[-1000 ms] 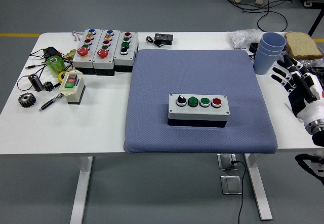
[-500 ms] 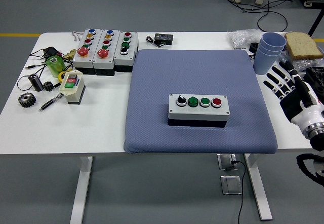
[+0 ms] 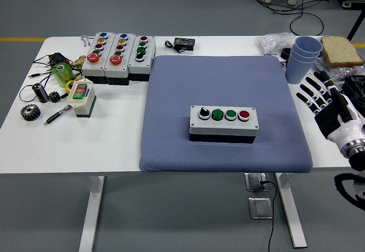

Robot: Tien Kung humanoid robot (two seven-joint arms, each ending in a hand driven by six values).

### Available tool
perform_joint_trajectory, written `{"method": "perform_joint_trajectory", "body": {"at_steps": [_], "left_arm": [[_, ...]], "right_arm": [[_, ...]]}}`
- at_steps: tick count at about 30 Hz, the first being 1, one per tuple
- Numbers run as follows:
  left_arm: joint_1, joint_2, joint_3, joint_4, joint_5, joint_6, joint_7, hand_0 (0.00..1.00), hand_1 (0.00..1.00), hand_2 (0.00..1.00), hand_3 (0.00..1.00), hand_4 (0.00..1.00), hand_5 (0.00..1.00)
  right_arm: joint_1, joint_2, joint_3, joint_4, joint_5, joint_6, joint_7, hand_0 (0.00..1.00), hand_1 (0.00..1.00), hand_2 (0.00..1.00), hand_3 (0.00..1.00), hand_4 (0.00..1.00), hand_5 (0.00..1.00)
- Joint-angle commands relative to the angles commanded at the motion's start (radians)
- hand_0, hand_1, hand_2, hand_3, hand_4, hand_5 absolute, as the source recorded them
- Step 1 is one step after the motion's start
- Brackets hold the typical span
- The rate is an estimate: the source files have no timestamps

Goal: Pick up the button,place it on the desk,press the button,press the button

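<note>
Button box: the grey four-button control box sits flat on the blue mat, near the mat's middle and toward its front edge, unmoved from a second ago.
Buttons on it: left to right a black selector knob, two green buttons, and a red button.
Right hand: the right hand hovers over the tabletop just off the mat's right edge, fingers spread and relaxed, holding nothing.
Change: over the last second this hand has turned in place so its fingers fan out more widely; nothing else on the tabletop has shifted.
Meaning for task: with the box already resting on the mat, the placing looks done, and the hand is staying beside the mat, not yet approaching for a press. It is still well apart from the box.
Left hand: not visible.
Nearby: stacked blue cups stand just behind the right hand, a slice of bread beyond them.
Elsewhere: three more button boxes line the far left of the tabletop.
</note>
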Motion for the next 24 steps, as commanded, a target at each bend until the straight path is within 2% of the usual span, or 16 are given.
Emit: {"method": "perform_joint_trajectory", "body": {"at_steps": [24], "left_arm": [[-0.004,0.0,0.002,0.0,-0.003,0.0,-0.001,0.625,0.661,0.673,0.592,0.343,0.653]], "right_arm": [[-0.004,0.005,0.012,-0.002,0.02,-0.007,-0.003,0.709,0.632,0.678,0.649,0.804,0.39]]}}
